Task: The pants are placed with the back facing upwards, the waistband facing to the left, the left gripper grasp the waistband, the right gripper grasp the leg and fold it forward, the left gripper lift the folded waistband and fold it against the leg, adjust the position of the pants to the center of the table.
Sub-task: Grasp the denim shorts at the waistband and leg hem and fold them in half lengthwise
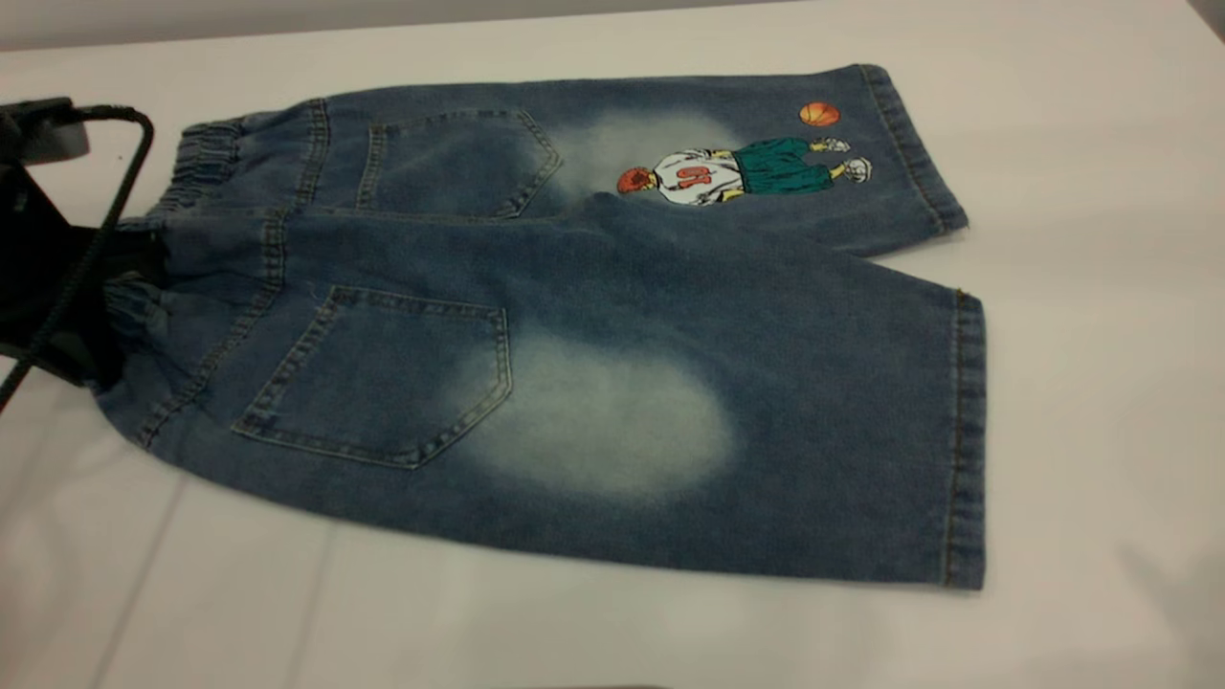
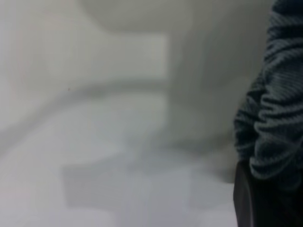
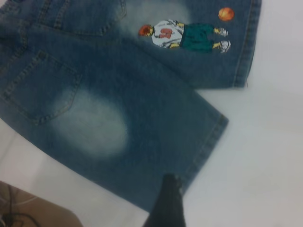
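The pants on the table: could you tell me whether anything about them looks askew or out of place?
Slightly. The pants lie back up, but the plain leg overlaps the printed leg's inner edge, and the waistband is bunched at the left gripper. The right gripper is still away from the plain leg's hem. No damage shows.

- The bench (image 1: 1072,402) presents a smooth, plain white-to-pale-grey top that fills nearly the whole exterior view.
- A grey strip of background runs behind its far edge.
- Soft, diffuse light leaves faint grey shadows on the surface.
- The right wrist view shows a brown floor (image 3: 42,213) area with cables beyond one bench edge.
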{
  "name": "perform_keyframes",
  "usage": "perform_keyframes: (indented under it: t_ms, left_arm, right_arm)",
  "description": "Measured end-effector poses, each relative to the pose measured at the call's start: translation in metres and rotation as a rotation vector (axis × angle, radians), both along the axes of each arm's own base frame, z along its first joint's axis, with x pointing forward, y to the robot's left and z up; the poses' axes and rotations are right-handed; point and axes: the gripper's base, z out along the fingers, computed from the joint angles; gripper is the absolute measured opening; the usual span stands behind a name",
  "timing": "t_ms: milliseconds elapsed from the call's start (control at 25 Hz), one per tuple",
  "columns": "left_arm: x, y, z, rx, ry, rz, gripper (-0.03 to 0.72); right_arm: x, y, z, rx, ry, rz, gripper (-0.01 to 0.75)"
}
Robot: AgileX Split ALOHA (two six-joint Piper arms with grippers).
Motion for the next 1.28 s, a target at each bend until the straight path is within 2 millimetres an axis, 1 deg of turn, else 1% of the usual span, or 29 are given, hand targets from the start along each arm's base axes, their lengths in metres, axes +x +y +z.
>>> perform_keyframes:
  t_ms: [120,200,280,400,520,640,720,880,1080,1280]
  left_arm:
    - [0.004,-0.007,0.009,0.0,0.004,-0.022,0.065]
    - [0.007,-0.011,0.016,0.0,0.004,-0.036,0.065]
    - [0.009,-0.014,0.021,-0.001,0.005,-0.043,0.065]
    - [0.012,-0.017,0.025,-0.002,0.012,-0.051,0.065]
    - [0.013,-0.018,0.026,-0.013,0.012,-0.039,0.065]
    - [0.016,-0.018,0.028,-0.024,0.011,-0.027,0.065]
    - [0.017,-0.018,0.029,-0.024,0.01,-0.026,0.065]
    - [0.017,-0.019,0.03,-0.026,0.008,-0.025,0.065]
    - [0.017,-0.019,0.03,-0.027,0.008,-0.023,0.065]
    - [0.017,-0.019,0.03,-0.028,0.008,-0.021,0.065]
  right_arm:
    - [0.021,0.001,0.007,-0.007,0.04,0.02,0.591]
    - [0.038,0.002,0.004,-0.012,0.095,0.035,0.591]
    - [0.052,0.002,-0.004,-0.02,0.161,0.057,0.591]
    - [0.071,0.005,-0.023,-0.028,0.261,0.085,0.591]
    - [0.084,0.019,-0.043,-0.058,0.345,0.151,0.591]
    - [0.09,0.043,-0.061,-0.124,0.398,0.253,0.591]
    - [0.09,0.061,-0.074,-0.18,0.438,0.321,0.591]
    - [0.089,0.088,-0.101,-0.3,0.516,0.403,0.591]
    - [0.087,0.108,-0.14,-0.351,0.595,0.404,0.591]
    - [0.094,0.119,-0.169,-0.353,0.625,0.376,0.591]
